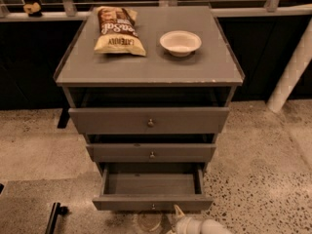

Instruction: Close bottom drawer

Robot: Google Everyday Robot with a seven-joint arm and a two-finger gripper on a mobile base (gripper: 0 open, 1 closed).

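Observation:
The grey cabinet (148, 72) has three drawers. The bottom drawer (152, 203) is pulled out towards me, with its plain grey box open and nothing in it. Its small round knob (153, 207) sits on the low front panel. The middle drawer (151, 152) and top drawer (148, 121) each stand out a little. My gripper (179, 213) is at the bottom edge of the view, just in front of the bottom drawer's front panel and right of its knob. Its white wrist (202, 225) lies low behind it.
A chip bag (118, 30) and a white bowl (180, 43) lie on the cabinet top. A white pole (290, 72) stands at the right. A dark handle-like object (53, 216) lies on the speckled floor at the lower left. A dark wall and railing are behind.

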